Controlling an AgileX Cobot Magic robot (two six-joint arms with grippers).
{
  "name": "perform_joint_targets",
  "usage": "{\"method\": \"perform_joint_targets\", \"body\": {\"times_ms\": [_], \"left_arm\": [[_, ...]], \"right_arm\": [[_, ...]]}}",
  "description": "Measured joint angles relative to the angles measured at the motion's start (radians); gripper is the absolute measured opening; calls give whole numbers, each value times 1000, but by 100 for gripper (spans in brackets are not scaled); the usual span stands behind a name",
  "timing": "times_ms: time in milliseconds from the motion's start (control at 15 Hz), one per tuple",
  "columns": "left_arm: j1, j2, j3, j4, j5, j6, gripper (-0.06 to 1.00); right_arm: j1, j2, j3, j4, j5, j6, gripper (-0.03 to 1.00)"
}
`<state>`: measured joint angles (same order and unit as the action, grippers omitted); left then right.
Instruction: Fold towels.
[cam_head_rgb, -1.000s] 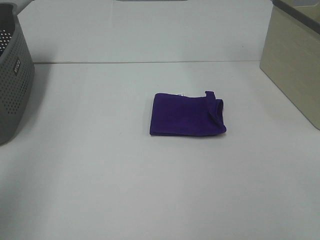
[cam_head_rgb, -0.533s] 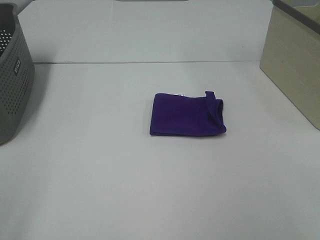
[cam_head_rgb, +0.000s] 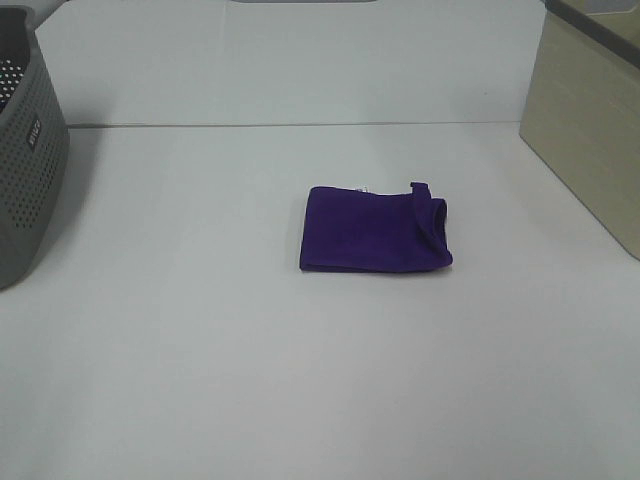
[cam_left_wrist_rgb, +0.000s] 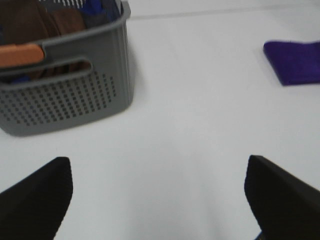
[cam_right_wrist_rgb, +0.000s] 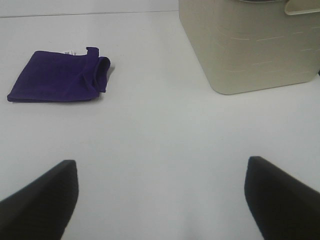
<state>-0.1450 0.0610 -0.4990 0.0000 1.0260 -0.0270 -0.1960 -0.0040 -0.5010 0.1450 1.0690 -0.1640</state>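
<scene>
Wrist views show left gripper (cam_left_wrist_rgb: 157, 200) and right gripper (cam_right_wrist_rgb: 160, 200) spread apart above the table (cam_head_rgb: 200, 350), seemingly level, well apart from the folded purple towel (cam_head_rgb: 372, 229).

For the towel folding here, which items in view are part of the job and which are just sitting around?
Part of the job:
purple towel, lying folded on the table, no gripper touching it
left gripper, open, empty
right gripper, open, empty
grey perforated basket with cloths inside

Just there:
beige bin
white table
</scene>
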Motion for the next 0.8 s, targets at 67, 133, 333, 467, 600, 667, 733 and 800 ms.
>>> {"method": "perform_joint_targets", "body": {"times_ms": [67,133,333,467,600,667,733,800], "left_arm": [[0,-15,4,0,17,0,86],[0,-44,4,0,20,3,86],[0,-65,4,-13,24,21,84],[0,-65,4,-13,24,27,84],[0,-65,4,-14,24,27,84],[20,-65,4,-20,24,27,84],[114,-65,4,-32,24,27,84],[135,-65,4,-33,24,27,84]], "right_arm": [[0,0,0,0,0,0,87],[2,0,0,1,0,2,87],[65,0,0,3,0,11,87],[100,0,0,4,0,15,87],[114,0,0,9,0,15,87],[114,0,0,11,0,15,87],[114,0,0,-1,0,15,87],[114,0,0,-10,0,15,87]]}}
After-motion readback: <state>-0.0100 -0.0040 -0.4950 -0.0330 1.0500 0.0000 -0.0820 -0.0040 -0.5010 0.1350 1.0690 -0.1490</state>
